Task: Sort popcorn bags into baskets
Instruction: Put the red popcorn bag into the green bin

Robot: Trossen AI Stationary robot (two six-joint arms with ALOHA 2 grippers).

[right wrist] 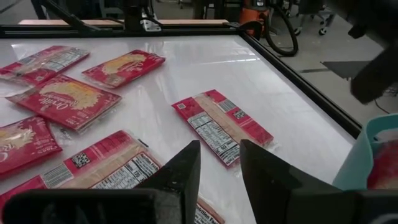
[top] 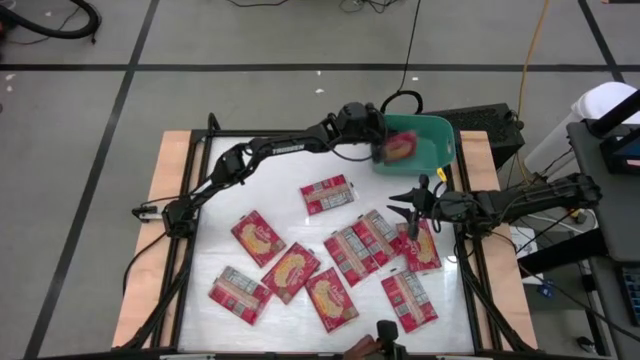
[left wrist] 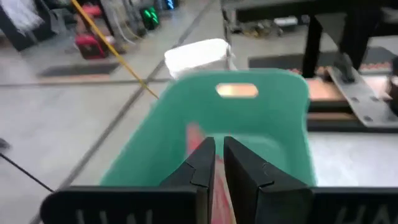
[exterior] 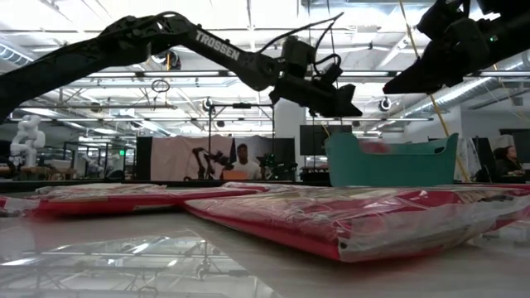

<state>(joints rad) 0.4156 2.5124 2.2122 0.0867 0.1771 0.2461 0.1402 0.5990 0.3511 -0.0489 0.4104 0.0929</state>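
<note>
The teal basket point(top: 432, 132) stands at the table's far right corner; it also shows in the low view point(exterior: 389, 161) and the left wrist view point(left wrist: 273, 118). My left gripper point(top: 381, 138) point(left wrist: 219, 163) hovers over the basket's left rim, its fingers a narrow gap apart. One red popcorn bag point(top: 401, 148) hangs blurred inside the basket point(exterior: 373, 147), held by the fingers. Several red bags lie flat on the white table point(top: 290, 272) point(top: 327, 193). My right gripper point(top: 414, 206) point(right wrist: 219, 171) hangs open above the bags near the table's right edge, over one showing its printed panel point(right wrist: 221, 124).
A black box point(top: 488, 125) sits behind the basket. A black frame rail point(top: 300, 133) point(right wrist: 298, 81) runs round the table. The left arm point(top: 280, 148) stretches across the far edge. A patch of bare table point(top: 260, 180) lies on the far left. A person point(exterior: 242, 161) stands far behind.
</note>
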